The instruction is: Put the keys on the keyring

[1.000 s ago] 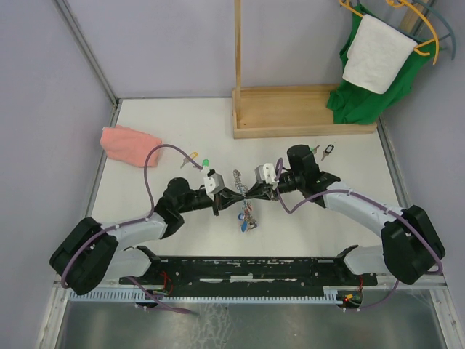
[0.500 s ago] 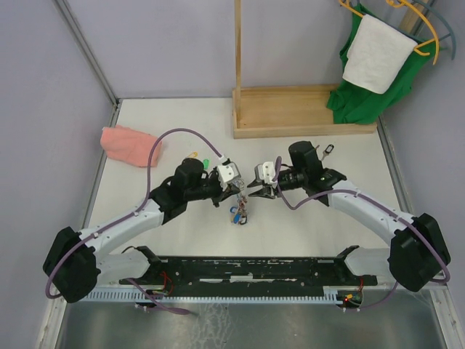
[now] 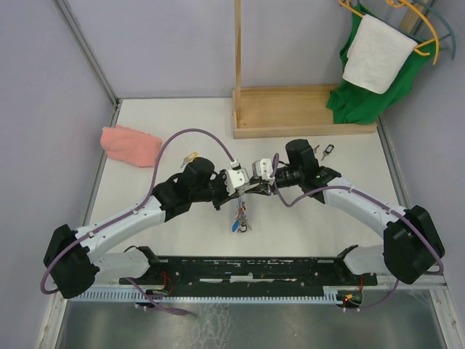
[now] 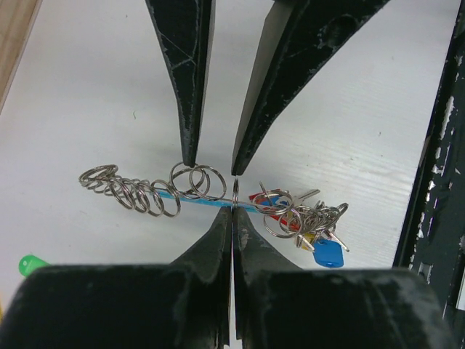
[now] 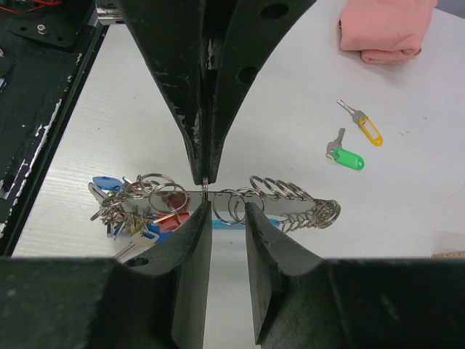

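Two loose keys, a small silver one with a yellow plastic head [image 5: 367, 129] and another with a green head [image 5: 347, 157], lie on the white table [image 3: 182, 116] off to the left, not yet threaded. My left hand [image 4: 233, 209] has turned almost on the spot over the last second. It is clamped fully shut on the thin wire of one small ring on the large silvery metal keyring [image 4: 145, 195], which dangles from it with its small rings and coloured tags. I cannot tell whether the bunch brushes the table. The right hand [image 5: 227, 211] was closed down at that ring a second ago. Now its fingers stand partly apart just beside the left fingertips, holding nothing. I read this as a hand-over: the left carries the ring alone, while the right closes again at the ring beside the left fingertips.
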`<state>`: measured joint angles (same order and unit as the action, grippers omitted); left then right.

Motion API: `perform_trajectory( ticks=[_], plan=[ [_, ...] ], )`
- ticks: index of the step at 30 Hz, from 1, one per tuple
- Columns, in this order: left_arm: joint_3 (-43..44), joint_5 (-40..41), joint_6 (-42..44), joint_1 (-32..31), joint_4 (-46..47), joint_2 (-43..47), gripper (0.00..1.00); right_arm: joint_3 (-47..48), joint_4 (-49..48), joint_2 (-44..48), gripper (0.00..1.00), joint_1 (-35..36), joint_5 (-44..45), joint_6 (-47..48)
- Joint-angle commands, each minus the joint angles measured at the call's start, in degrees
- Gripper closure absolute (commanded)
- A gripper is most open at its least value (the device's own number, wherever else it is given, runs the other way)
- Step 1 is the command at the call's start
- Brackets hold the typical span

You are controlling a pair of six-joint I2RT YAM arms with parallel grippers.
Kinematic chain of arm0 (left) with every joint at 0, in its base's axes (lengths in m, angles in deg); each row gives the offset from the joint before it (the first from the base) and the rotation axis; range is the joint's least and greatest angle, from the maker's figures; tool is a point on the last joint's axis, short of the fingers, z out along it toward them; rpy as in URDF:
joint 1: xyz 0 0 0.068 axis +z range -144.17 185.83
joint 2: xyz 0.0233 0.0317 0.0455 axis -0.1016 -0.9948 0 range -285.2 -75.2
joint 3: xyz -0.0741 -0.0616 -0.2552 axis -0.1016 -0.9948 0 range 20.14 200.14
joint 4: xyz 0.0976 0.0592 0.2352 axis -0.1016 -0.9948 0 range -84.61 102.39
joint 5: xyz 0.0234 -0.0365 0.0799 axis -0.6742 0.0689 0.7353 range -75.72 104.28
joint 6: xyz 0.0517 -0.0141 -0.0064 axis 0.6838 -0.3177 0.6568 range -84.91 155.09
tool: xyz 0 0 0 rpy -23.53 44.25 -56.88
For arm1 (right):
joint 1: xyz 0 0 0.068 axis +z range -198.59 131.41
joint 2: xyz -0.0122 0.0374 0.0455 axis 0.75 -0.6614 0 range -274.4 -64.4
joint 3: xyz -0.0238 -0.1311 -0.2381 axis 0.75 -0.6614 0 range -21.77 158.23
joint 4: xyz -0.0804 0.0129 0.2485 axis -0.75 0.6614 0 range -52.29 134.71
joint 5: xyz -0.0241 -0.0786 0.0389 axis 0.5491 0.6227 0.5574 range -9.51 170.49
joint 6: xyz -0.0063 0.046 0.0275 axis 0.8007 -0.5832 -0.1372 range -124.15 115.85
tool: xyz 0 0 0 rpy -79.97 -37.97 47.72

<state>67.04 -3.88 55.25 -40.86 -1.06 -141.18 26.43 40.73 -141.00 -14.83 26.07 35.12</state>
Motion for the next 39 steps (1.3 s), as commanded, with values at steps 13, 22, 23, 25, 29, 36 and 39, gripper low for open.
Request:
perform_trajectory(
  ticks=[13,22,23,25,29,36,39],
  plan=[
    [4.0,0.3,2.2,-0.9,2.1,-0.5,0.97,2.1,-0.8,-2.8,0.7,0.4,-7.5,-1.4],
    [3.7,1.1,2.0,-0.9,2.4,-0.6,0.97,3.1,4.1,-2.4,0.69,0.4,-8.5,1.5],
    [3.8,1.0,2.0,-0.9,2.4,-0.7,0.97,3.2,4.2,-2.3,0.69,0.4,-8.4,1.5],
    [3.8,0.7,2.0,-0.9,2.5,-0.6,0.97,3.3,4.1,-2.5,0.69,0.6,-8.4,1.6],
    [3.3,0.1,1.8,-0.8,3.1,-0.5,0.97,3.0,2.4,-3.4,0.69,0.6,-7.3,0.7],
    [2.7,-0.4,1.6,-0.9,3.6,-0.4,0.97,0.6,-7.4,-4.2,0.67,0.6,-4.6,-5.0],
    [2.4,-1.1,1.6,-0.9,4.1,0.0,0.97,0.5,-8.9,-5.2,0.67,0.6,-4.9,-6.2]
  ],
)
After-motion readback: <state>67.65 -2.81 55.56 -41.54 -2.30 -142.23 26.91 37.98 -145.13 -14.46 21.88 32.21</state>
